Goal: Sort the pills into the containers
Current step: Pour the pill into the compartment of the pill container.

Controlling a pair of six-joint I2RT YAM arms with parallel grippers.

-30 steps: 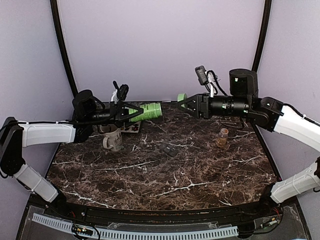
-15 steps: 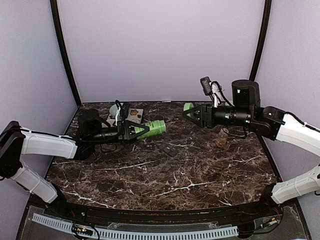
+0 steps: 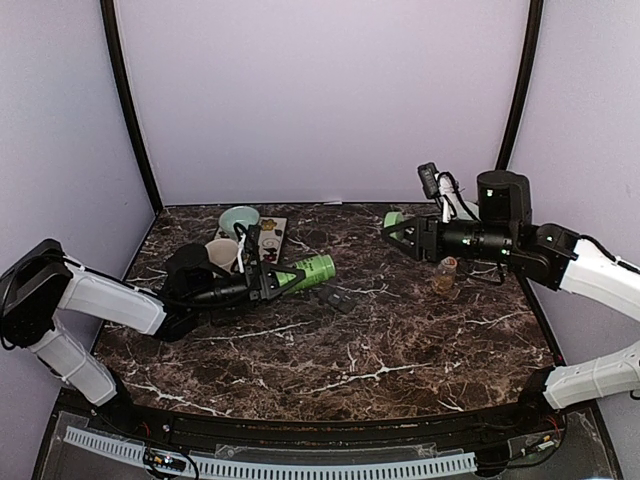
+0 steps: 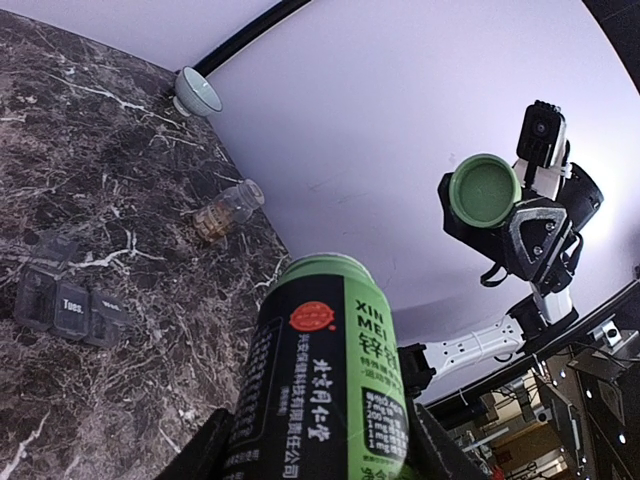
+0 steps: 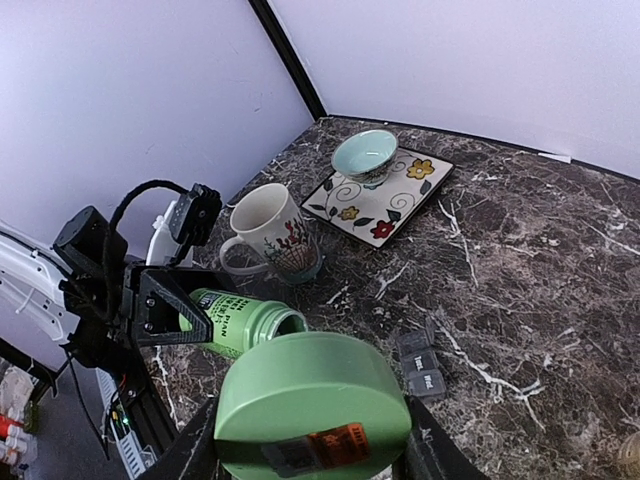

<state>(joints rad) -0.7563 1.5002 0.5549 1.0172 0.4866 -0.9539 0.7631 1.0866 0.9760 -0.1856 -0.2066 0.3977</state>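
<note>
Two grips overhead: left gripper [image 3: 290, 275] clasps a green cylindrical bottle [image 3: 314, 268], right gripper [image 3: 392, 226] a round green plastic lid [image 3: 394, 217]. Left wrist: dark grey three-compartment plastic strip [image 4: 70, 305] on marble [image 4: 120, 170], tan pills [image 4: 212, 222] in a clear jar [image 4: 230, 203]. Right wrist: strip beyond lid.

The top view looks down from behind the arms over the whole table [image 3: 330, 350]. Each wrist view faces across at the other arm; all three share the pill box [image 3: 335, 297]
</note>
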